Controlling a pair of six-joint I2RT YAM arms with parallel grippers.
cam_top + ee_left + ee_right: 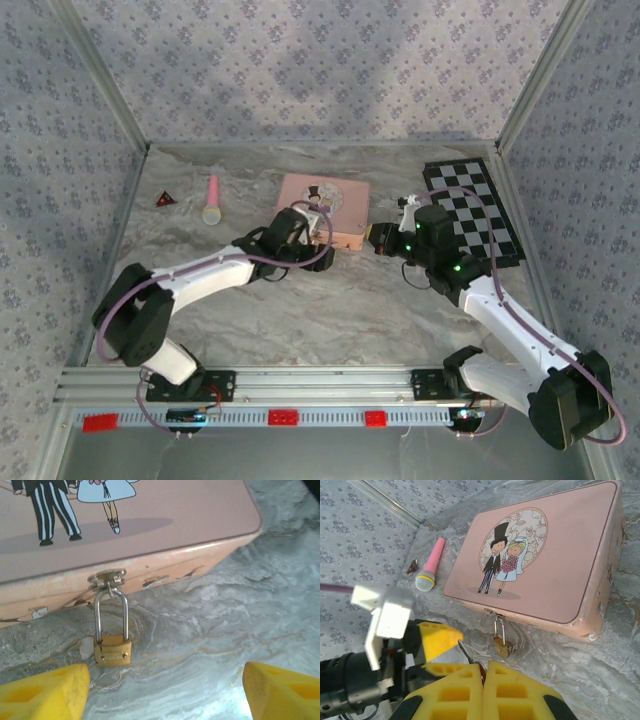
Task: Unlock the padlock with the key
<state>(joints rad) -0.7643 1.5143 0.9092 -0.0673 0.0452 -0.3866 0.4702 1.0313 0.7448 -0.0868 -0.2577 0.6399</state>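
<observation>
Approach stage of the unlocking: we find the tiny brass-gold padlock with a thin silvery shackle (112,650) hooked through the metal hasp (107,577) of the pink rectangular cartoon tin (165,525). Its body lies on the marbled grey table (210,630), just in front of the tin's wall. The left gripper (162,687) stands wide open and holds nothing, its yellow fingers (45,692) low and just short of the lock. The right gripper (484,675) is clamped tight on the slim metal key (468,655), whose blade pokes out toward the lock.

Next, we judge, the left jaws must close on the brass body and steady it. The right must line the key's tip up with the keyhole.

That keyhole is hidden from us. The key reads only as a thin dark sliver, its bow buried between the pads.
</observation>
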